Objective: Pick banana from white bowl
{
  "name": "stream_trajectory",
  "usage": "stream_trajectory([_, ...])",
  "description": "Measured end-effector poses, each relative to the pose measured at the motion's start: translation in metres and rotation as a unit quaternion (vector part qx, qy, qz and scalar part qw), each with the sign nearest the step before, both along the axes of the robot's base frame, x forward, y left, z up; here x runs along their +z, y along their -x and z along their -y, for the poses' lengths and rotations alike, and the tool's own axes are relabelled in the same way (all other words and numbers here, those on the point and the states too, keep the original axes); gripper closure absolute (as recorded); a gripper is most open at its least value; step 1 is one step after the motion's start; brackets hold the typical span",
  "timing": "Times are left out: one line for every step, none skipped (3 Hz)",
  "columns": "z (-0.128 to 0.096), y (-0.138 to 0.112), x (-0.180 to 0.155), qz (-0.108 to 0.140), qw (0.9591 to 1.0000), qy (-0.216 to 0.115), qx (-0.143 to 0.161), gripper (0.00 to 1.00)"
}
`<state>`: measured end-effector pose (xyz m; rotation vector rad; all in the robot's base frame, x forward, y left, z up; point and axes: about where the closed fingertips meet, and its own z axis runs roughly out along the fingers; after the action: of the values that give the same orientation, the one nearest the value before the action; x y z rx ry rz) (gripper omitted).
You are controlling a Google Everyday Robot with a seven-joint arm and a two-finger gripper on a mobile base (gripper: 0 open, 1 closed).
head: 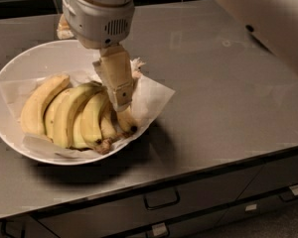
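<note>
The wide white bowl [20, 58] sits on the left of the grey counter, lined with crumpled white paper [151, 95]. Several yellow bananas lie side by side in it. The banana [69, 114] is a long curved pale one near the middle, greenish at its upper end. My gripper [123, 107] hangs from a big white wrist housing [99, 14] and reaches down over the right end of the bunch, still above the bananas there. Its tip is in plain view in front of the fruit.
The bowl stands on a grey countertop [223, 98] whose front edge runs above drawers with handles [161, 200]. A pale arm segment [268, 19] crosses the top right corner. A dark tiled wall lies behind the counter.
</note>
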<state>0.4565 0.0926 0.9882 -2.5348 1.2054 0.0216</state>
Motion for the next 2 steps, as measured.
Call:
stream_trajectory([-0.003, -0.001, -0.014, -0.015, 0.9999, 0.0, 0.005, 0.0])
stream_trajectory([-0.006, -0.002, -0.027, -0.029, 0.9995, 0.002, 0.01, 0.0])
